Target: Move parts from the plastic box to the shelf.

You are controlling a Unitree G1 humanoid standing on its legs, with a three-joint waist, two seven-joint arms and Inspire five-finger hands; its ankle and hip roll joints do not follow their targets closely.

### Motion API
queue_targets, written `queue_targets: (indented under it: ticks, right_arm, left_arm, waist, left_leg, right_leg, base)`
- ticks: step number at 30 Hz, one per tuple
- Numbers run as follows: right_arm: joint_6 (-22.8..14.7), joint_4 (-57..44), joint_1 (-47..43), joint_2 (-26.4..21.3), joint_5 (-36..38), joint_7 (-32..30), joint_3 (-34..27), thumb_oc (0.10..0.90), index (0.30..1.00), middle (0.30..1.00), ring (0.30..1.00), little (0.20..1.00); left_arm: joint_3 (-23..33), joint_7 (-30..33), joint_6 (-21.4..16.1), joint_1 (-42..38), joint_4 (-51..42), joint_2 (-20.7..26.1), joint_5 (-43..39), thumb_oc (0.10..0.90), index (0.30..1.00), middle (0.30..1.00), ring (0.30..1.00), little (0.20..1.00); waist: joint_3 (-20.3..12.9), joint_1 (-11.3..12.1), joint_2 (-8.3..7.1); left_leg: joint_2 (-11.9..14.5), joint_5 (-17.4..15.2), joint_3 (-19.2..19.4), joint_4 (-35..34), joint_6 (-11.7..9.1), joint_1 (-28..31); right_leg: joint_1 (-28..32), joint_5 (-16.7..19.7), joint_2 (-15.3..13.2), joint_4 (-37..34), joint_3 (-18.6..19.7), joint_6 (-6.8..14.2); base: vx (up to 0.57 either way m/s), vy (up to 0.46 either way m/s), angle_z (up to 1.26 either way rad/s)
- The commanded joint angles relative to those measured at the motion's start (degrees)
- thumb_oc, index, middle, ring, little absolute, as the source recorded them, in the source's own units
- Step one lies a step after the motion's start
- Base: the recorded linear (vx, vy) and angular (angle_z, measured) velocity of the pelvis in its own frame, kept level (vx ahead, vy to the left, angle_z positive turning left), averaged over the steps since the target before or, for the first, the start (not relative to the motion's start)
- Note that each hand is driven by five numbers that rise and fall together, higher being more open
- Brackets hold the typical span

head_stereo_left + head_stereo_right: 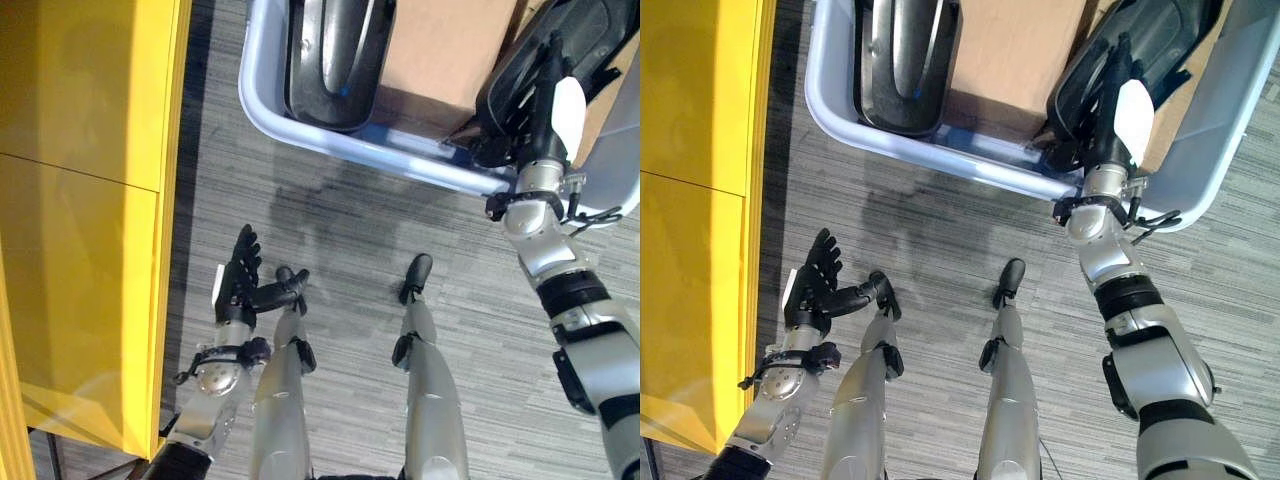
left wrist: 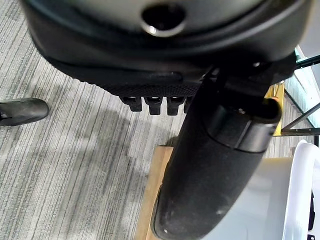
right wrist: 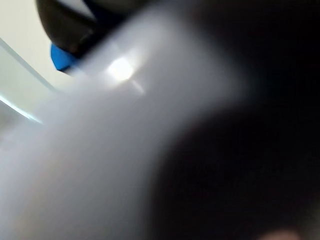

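Observation:
The pale plastic box (image 1: 330,140) stands on the floor ahead of me. Inside it a black curved part (image 1: 335,60) lies at the left and a second black part (image 1: 595,35) at the right, with a brown cardboard piece (image 1: 440,50) between them. My right hand (image 1: 545,105) reaches over the box's near rim and lies against the right black part, its white back-of-hand cover facing up; its grip is hidden, dark on dark. Low over the floor beside the yellow shelf (image 1: 80,200), my left hand (image 1: 240,275) is open and holds nothing.
The yellow shelf runs along the whole left side, its edge close to my left arm. Grey striped carpet (image 1: 340,260) lies between the shelf and the box. In the left wrist view a wooden edge (image 2: 152,190) shows past the thumb.

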Motion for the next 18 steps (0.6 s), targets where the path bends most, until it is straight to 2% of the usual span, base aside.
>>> queue_targets:
  ticks: [1, 8, 10, 13, 14, 15, 18]
  right_arm:
    - [0.14, 3.71, -1.79, -1.08, 2.17, 0.42, 1.60, 0.400, 0.300, 0.300, 0.300, 0.300]
    - [0.13, -0.55, 2.07, 0.43, 1.40, -0.10, 0.17, 0.400, 0.300, 0.300, 0.300, 0.300]
    - [0.10, -2.23, 2.88, 0.76, 0.86, -0.42, -0.35, 0.400, 0.300, 0.300, 0.300, 0.300]
    - [0.27, -4.83, 5.32, 1.64, 0.55, -0.90, -1.85, 0.400, 0.300, 0.300, 0.300, 0.300]
    - [0.33, -4.82, 5.51, 1.70, 0.55, -0.88, -1.86, 0.400, 0.300, 0.300, 0.300, 0.300]
    - [0.20, -5.34, 6.06, 2.01, 0.86, -1.17, -2.49, 0.400, 0.300, 0.300, 0.300, 0.300]
    - [-0.29, -8.24, 9.71, 3.34, 1.57, -1.93, -4.33, 0.400, 0.300, 0.300, 0.300, 0.300]
  left_arm:
    - [-1.08, 1.21, -4.15, 1.23, -5.25, 1.59, 1.17, 0.900, 1.000, 1.000, 1.000, 1.000]
    - [-0.97, 1.46, -3.99, 0.83, -4.51, 1.07, 1.26, 0.900, 1.000, 1.000, 1.000, 1.000]
    - [-0.94, 1.57, -4.01, 0.48, -4.46, 0.87, 1.28, 0.900, 1.000, 1.000, 1.000, 1.000]
    - [-0.90, 1.76, -3.93, 0.42, -4.16, 0.68, 1.19, 0.900, 1.000, 1.000, 1.000, 1.000]
    - [-0.99, 1.75, -3.91, 0.55, -4.08, 0.70, 1.19, 0.900, 1.000, 1.000, 1.000, 1.000]
    - [-0.96, 1.76, -3.84, 0.43, -4.16, 0.68, 1.09, 0.900, 1.000, 1.000, 1.000, 1.000]
    - [-1.08, 2.04, -3.81, 0.26, -3.77, 0.58, 0.84, 0.900, 1.000, 1.000, 1.000, 1.000]
  waist:
    - [-1.05, 1.89, 2.99]
    - [-1.05, 1.41, 2.73]
    - [-1.05, 1.11, 2.53]
    - [-1.05, 0.74, 2.33]
    - [-1.05, 0.84, 2.37]
    - [-1.05, 0.75, 2.26]
    - [-1.05, 0.44, 1.79]
  left_leg:
    - [1.70, -4.20, -2.30, 4.46, -2.17, -1.21]
    - [1.52, -4.38, -2.07, 4.38, -2.06, -0.48]
    - [1.56, -3.04, -1.26, 4.29, -1.41, -1.33]
    - [1.53, -2.77, -1.16, 3.76, -1.45, -0.16]
    - [1.47, -3.92, -1.83, 3.65, -2.04, 0.93]
    - [1.51, -2.64, -1.14, 3.62, -1.44, 0.10]
    - [1.59, -2.66, -1.10, 3.55, -1.48, 1.80]
  right_leg:
    - [-0.10, -6.99, -2.29, 10.25, 1.39, 6.05]
    - [0.18, -7.08, -2.25, 10.39, 1.58, 6.04]
    - [-0.71, -5.78, -2.36, 10.09, 1.06, 5.45]
    - [0.21, -5.69, -2.41, 9.88, 0.96, 5.45]
    - [1.14, -6.76, -2.37, 10.13, 1.35, 6.02]
    - [0.47, -5.60, -2.42, 9.83, 0.88, 5.43]
    - [2.08, -5.64, -2.32, 9.79, 0.62, 5.48]
  base:
    - [0.00, 0.000, 0.00]
    - [0.00, 0.000, 0.00]
    - [-0.08, 0.004, -0.02]
    - [0.00, 0.005, -0.01]
    - [0.00, 0.000, 0.00]
    - [0.00, 0.000, 0.00]
    - [-0.03, 0.000, 0.00]
